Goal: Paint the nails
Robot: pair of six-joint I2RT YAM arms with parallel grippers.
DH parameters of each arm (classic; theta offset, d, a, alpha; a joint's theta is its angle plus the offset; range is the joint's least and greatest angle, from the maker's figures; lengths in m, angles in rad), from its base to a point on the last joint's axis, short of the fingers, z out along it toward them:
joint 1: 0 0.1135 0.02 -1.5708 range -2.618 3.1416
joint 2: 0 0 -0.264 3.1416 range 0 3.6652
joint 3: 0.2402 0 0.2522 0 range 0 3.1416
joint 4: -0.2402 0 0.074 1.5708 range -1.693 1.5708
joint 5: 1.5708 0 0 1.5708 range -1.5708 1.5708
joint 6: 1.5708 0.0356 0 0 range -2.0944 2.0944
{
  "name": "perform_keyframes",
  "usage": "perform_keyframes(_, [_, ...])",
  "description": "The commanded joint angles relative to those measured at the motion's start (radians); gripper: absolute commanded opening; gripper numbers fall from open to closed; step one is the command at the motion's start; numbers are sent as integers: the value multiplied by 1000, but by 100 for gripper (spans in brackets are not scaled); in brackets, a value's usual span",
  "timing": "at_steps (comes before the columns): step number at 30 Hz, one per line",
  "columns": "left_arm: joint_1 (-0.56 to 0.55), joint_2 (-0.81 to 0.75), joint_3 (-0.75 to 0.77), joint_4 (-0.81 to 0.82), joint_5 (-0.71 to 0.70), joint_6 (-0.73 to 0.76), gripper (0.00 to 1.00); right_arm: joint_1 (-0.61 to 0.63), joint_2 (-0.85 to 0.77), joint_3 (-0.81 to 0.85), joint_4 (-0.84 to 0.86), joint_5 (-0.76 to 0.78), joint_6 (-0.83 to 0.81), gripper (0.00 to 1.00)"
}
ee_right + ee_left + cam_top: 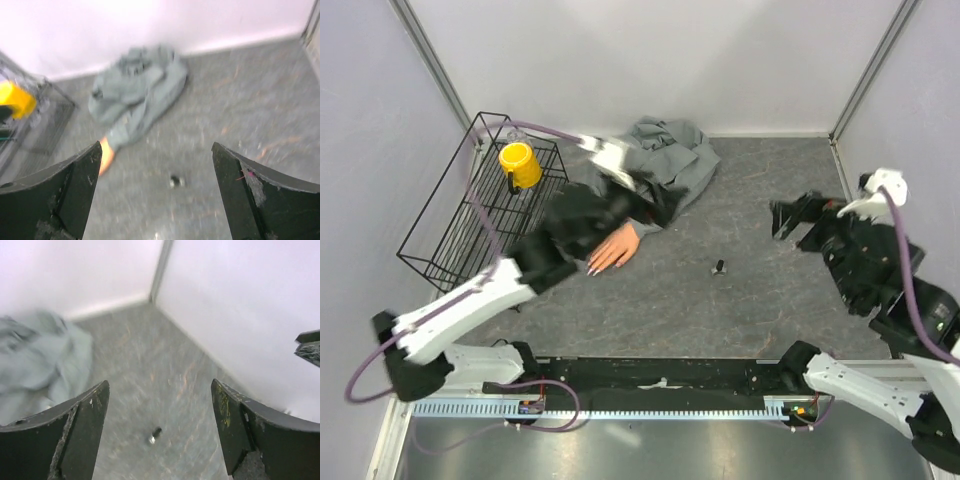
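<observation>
Grey mottled tabletop between white walls; left pincer and right pincer gape wide, empty.

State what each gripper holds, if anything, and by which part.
Nothing is held. The left gripper and the right gripper both stand open, with nothing between their fingers.
</observation>
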Motion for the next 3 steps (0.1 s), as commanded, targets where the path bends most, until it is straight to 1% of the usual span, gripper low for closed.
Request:
perform_keyframes(1, [129, -164, 180, -398, 218, 22, 89, 1, 150, 225, -15, 111, -123, 98])
perform_keyframes(2, [135, -178, 217, -437, 212, 42, 90, 1, 178, 310, -16, 111, -151, 98])
perform_keyframes(3, [138, -196, 295, -478, 191, 80, 91, 1, 201, 346, -18, 73, -160, 98])
